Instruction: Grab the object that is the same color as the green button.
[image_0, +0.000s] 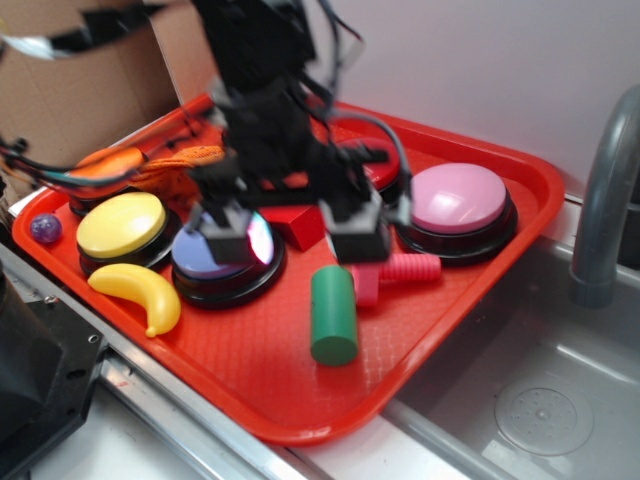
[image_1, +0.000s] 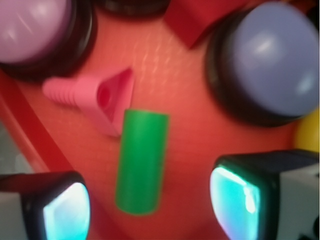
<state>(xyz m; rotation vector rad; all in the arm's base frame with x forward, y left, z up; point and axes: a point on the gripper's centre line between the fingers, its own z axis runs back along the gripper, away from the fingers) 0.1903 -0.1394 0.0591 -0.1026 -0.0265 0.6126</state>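
Note:
The green cylinder (image_0: 333, 313) lies on its side on the red tray (image_0: 300, 425), near the front. In the wrist view the cylinder (image_1: 142, 160) lies lengthwise, its near end reaching in between my two fingers. My gripper (image_0: 292, 240) hovers above the tray just behind the cylinder, open and empty; the wrist view shows it (image_1: 155, 207) with the jaws spread wide on either side. No pale green button shows in either view; it is hidden or out of view.
A pink screw toy (image_0: 400, 272) lies right beside the cylinder. Around it stand a blue-purple button (image_0: 200, 262), pink button (image_0: 458, 200), yellow button (image_0: 122, 225) and red block (image_0: 300, 225). A banana (image_0: 140, 292) lies front left. A sink (image_0: 540, 400) is to the right.

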